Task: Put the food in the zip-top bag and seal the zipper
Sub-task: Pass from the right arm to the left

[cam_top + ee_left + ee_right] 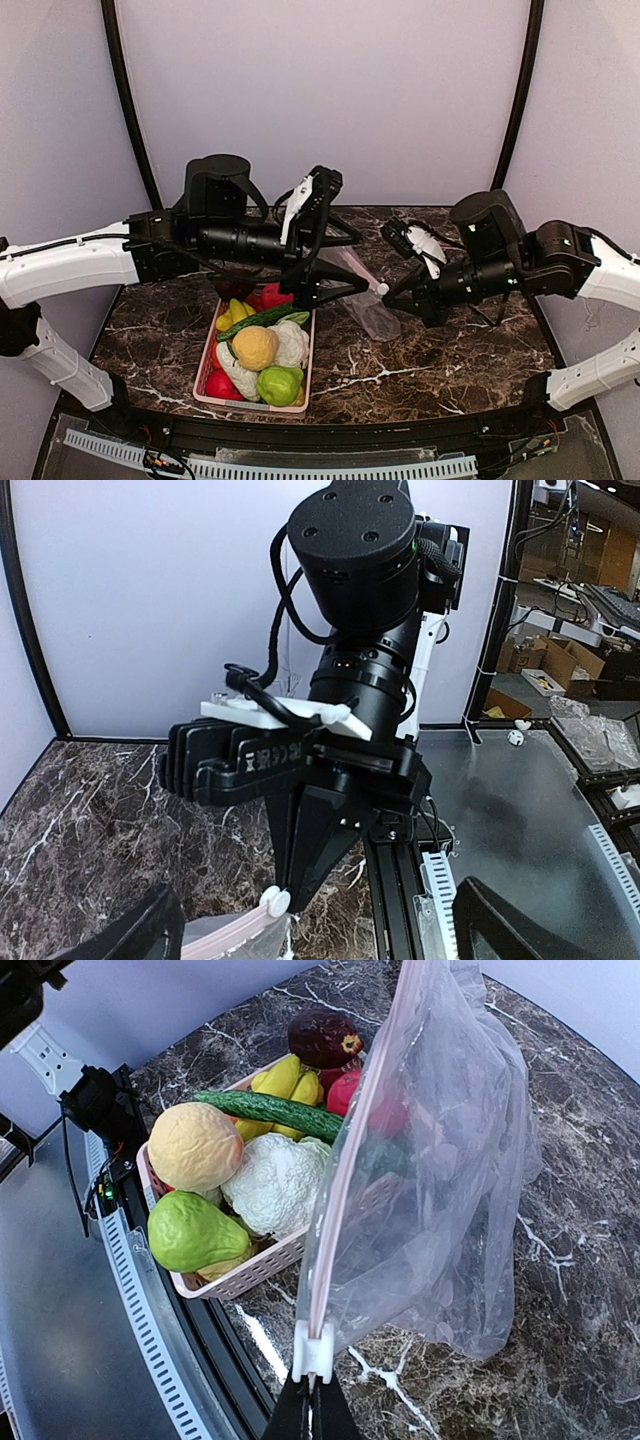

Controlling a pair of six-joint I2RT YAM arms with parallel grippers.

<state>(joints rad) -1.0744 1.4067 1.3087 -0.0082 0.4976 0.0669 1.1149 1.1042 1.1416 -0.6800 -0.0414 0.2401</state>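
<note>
The clear zip-top bag [366,306] hangs between my two grippers, its bottom on the marble; no food shows inside it [440,1160]. My right gripper [312,1405] is shut on the white slider [313,1350] at the near end of the pink zipper [355,1150]. My left gripper [318,912] is open, its fingers wide apart, and the zipper [225,932] runs out of frame beside its left finger. The food lies in the pink basket [250,405]: cauliflower [275,1180], yellow-orange ball [195,1145], cucumber [270,1110], banana [285,1080], eggplant [322,1038], red fruit [345,1090].
A green pear-shaped fruit [280,384] lies at the basket's near corner. The basket stands at the front left of the marble table [450,350], just left of the bag. A black rail with a white slotted strip [300,465] runs along the table's near edge.
</note>
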